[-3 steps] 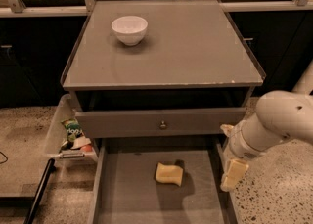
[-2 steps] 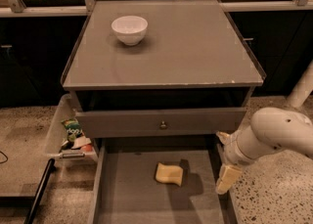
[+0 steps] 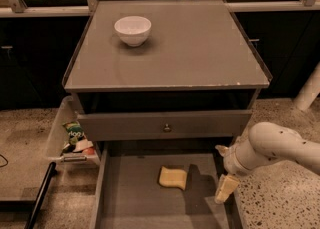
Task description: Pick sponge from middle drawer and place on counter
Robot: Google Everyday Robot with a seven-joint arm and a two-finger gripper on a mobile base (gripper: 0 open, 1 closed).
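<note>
The cream gripper (image 3: 226, 188) hung at the grey middle drawer's (image 3: 130, 208) right wall, the sponge (image 3: 173, 177) inside was yellow, the bowl (image 3: 132, 29) white, the counter (image 3: 200, 48) grey, the floor (image 3: 285, 213) speckled.

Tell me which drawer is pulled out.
The lower one, the middle drawer holding the sponge; the knobbed drawer above is shut. The gripper hangs by the open drawer's right wall.

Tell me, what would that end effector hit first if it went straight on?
Pointing down at the right edge of the drawer, the end effector would likely meet that drawer's right wall or floor first, though depth is unclear. The sponge lies off to its left.
</note>
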